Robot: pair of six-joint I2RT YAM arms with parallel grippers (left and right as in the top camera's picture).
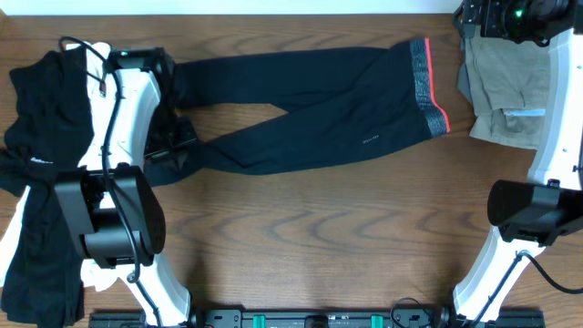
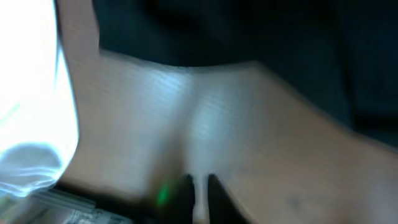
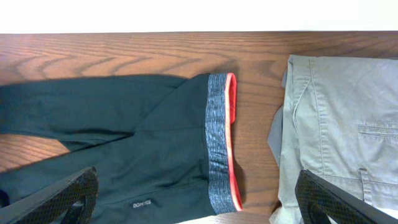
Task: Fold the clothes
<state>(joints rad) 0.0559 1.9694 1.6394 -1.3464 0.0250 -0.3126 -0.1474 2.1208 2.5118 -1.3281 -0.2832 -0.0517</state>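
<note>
Big brown wood-grain table (image 1: 319, 237) under everything. Stretched across its upper half, long black soft pants (image 1: 310, 100), lying flat, legs pointing left and splitting into a narrow V, waist end to the right. Heaped at the far left, a crumpled pile of black and white garments (image 1: 41, 118), running off the frame edge and partly buried under the white left arm (image 1: 123, 109), so no telling how many pieces. Up at the top right, a folded taupe woven garment (image 1: 510, 91), just beside the pants' waist but not touching, partly covered by the right arm (image 1: 556, 100) from above and cut off at the right in the wrist view. Left gripper (image 1: 171, 137) down at the leg ends of the pants; wrist view hopelessly smeared, just two dark finger blurs with a thin pale sliver between, so can't tell if pinching fabric or loose. Right gripper (image 3: 199, 202) spread wide with nothing between the fingers, hovering above the waist end. Grey heathered waistband (image 1: 422, 77) with a coral-red edge, then a tiny white logo (image 1: 368, 140), too small to read from above.
</note>
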